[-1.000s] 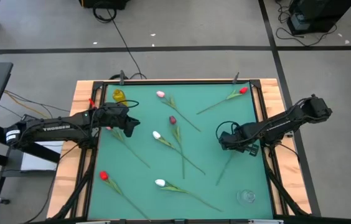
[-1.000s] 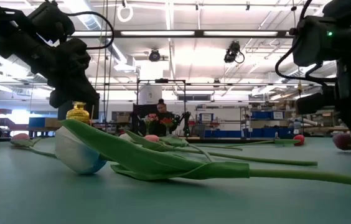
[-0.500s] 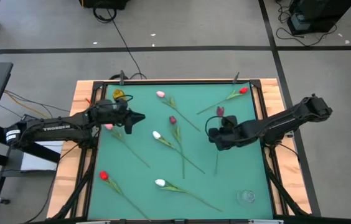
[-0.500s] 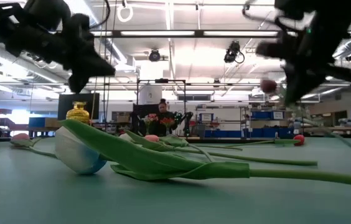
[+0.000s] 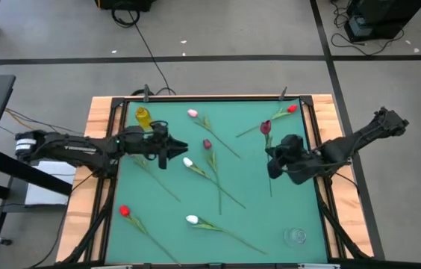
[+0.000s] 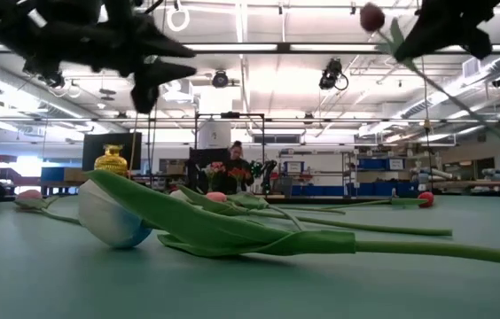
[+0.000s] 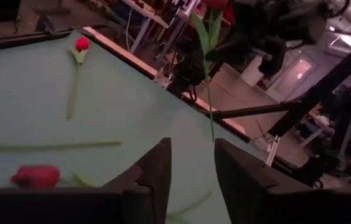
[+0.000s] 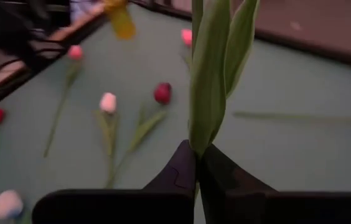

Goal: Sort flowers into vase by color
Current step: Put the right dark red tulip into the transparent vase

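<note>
Right hand [image 8: 195, 167]: I see it clamped on the stem of a dark maroon tulip [image 5: 266, 127], lifted clear of the tabletop [image 5: 285, 217] on the right side; head up, stem hanging down.
Left hand [image 5: 181, 146]: I see it above the left-centre of the mat, fingers [image 7: 157, 163] parted, nothing between them.
White tulip [image 5: 188, 162]: lies just beside the left hand.
Remaining flowers: I count two pink tulips [image 5: 192, 113], a maroon tulip [image 5: 207, 144], a red tulip [image 5: 292, 109] far right, a red tulip [image 5: 124, 211] and a white tulip [image 5: 192, 220] near, all flat.
Yellow vase [image 5: 142, 116]: far left corner.
Clear vase [image 5: 295, 237]: near right corner.
</note>
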You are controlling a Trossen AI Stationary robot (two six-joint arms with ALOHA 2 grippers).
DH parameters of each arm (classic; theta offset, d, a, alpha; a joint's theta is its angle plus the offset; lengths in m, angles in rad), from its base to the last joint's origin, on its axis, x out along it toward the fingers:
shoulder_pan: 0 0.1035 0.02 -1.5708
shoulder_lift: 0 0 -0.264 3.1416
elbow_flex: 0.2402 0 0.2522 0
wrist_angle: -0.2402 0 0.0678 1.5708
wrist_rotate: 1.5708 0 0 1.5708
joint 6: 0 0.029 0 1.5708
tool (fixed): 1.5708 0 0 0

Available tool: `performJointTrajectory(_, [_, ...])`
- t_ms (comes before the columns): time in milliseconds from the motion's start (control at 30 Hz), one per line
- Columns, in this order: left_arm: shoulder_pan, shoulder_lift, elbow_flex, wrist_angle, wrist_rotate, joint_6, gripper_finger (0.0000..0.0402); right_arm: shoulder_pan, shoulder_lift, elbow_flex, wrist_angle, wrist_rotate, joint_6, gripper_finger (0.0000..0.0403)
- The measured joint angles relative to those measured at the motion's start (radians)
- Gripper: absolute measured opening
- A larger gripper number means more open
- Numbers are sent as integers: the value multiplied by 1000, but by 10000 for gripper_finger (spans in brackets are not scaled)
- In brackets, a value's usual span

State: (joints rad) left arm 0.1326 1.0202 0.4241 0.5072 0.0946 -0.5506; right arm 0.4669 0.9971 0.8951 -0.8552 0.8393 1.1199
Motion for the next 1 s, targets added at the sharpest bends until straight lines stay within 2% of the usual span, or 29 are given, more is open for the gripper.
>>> performJointTrajectory(167, [-55,204,201,2,-5,133,163,30,-56,0,146,31,-293,12])
performJointTrajectory(400, [-65,464,514,1,6,207,165,13,-86,0,449,32,-605,12])
performJointTrajectory(700, [-88,685,809,6,167,252,165,-10,-83,1,695,29,-823,25])
performJointTrajectory(1000, [-102,798,948,-2,184,259,165,-13,-82,1,733,-48,-869,21])
